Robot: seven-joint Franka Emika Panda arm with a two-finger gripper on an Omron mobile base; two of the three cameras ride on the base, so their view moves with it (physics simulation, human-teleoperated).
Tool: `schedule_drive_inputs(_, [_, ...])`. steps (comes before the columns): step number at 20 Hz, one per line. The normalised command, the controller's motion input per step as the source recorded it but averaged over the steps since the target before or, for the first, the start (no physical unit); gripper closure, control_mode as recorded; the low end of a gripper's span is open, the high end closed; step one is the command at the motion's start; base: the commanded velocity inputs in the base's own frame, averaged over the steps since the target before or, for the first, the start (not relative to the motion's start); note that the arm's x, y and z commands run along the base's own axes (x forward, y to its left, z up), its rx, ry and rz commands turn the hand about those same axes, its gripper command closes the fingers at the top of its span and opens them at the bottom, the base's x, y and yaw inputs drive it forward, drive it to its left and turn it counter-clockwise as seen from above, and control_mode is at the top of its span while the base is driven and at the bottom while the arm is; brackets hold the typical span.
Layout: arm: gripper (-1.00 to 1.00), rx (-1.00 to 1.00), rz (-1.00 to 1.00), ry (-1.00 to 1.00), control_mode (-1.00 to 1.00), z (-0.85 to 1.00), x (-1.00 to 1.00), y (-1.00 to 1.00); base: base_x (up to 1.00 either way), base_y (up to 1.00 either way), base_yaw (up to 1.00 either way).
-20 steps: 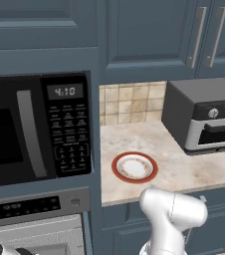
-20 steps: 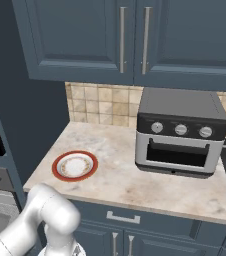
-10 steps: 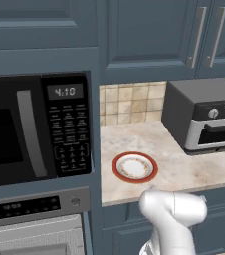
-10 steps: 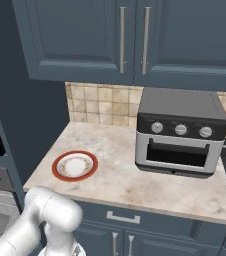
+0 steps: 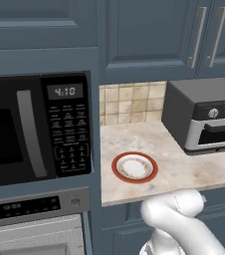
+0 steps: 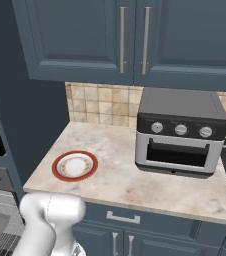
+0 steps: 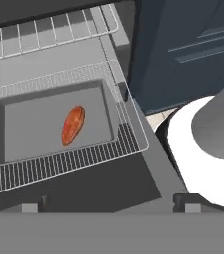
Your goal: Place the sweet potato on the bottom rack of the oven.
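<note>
1. The claw's finger tips cannot be made out in the hand view, so whether it is spread or clenched cannot be told; it holds nothing visible.
2. The sweet potato (image 7: 74, 125) lies alone in a grey tray (image 7: 15, 136) on the pulled-out wire rack (image 7: 74, 161) of the oven (image 5: 35, 219).
3. A plate (image 5: 134, 167) sits on the counter (image 6: 135, 185).
4. Since a second ago, the arm's elbow has shifted slightly; the forearm and hand moved too.

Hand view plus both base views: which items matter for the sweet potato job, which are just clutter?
Job:
sweet potato, lying in the grey tray
pulled-out wire rack under the tray
oven

Clutter:
plate on the counter
microwave
toaster oven
</note>
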Motion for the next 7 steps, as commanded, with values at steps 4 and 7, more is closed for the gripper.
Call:
schedule_drive_inputs(4, [-1.0, 0.51, 0.0, -0.1, -1.0, 0.58, -0.4, -1.0, 0.0, 0.0, 0.0])
schedule_drive_inputs(7, [-1.0, 0.49, 0.0, -0.04, -1.0, 0.5, -0.15, -1.0, 0.0, 0.0, 0.0])
